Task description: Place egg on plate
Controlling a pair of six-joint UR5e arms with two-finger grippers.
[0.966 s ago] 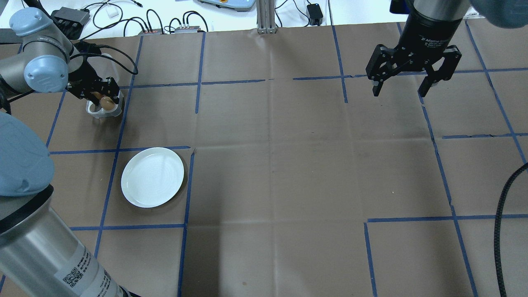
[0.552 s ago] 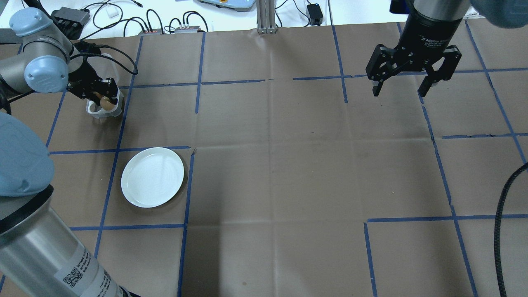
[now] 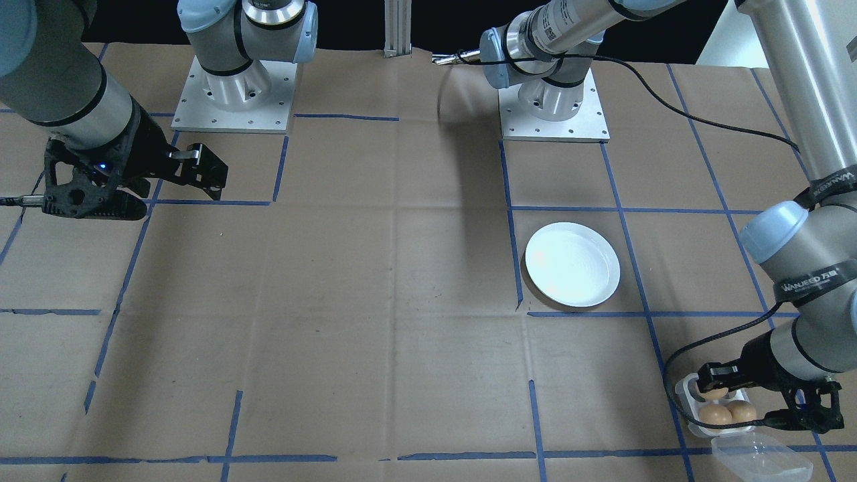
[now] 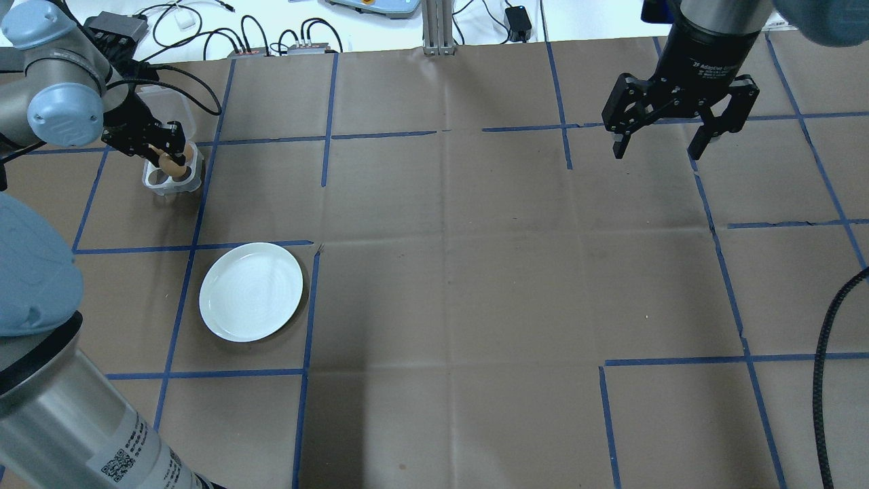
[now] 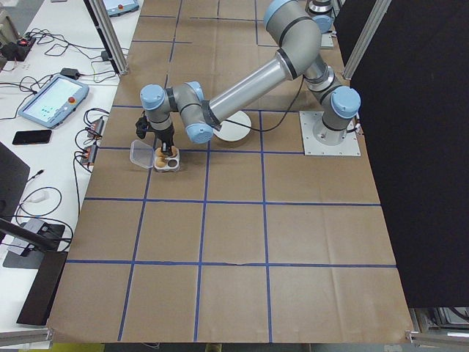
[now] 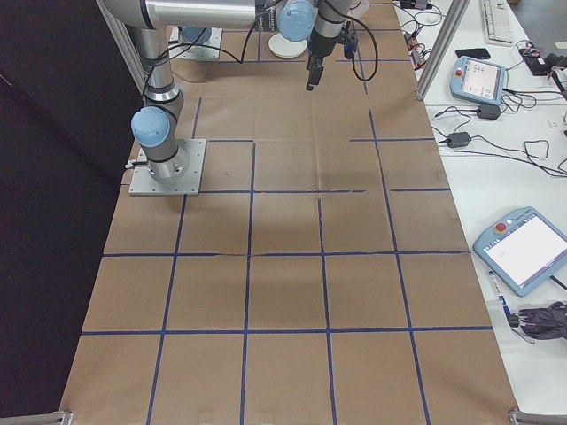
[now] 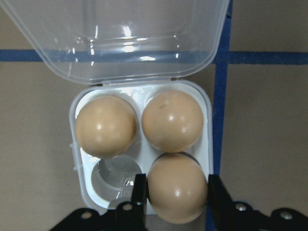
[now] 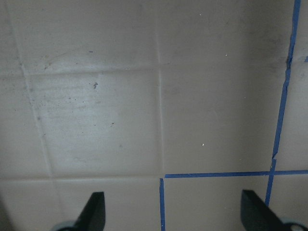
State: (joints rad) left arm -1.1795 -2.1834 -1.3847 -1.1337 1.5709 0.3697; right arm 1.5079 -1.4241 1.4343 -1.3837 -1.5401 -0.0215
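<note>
Left pincer (image 7: 175,192) clamped across the egg (image 7: 177,186) over the egg tray (image 7: 206,144): fragile, smooth (likely slippery), best held gently at its widest. Right pincer (image 4: 664,145) apart, idle.

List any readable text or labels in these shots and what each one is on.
"WANJEED" plus blurred characters: band on the left arm's wrist.
"2F Adaptive G...", partly cut off: body of the right gripper.
QR sticker with fine print: left arm's lower link, too small to read.

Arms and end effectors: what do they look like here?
Both arms: silver tubes, pale blue joint caps, grey square bases. Left arm has a black band with white lettering and a black cable. Both the left end effector and right end effector are black, two-fingered.
</note>
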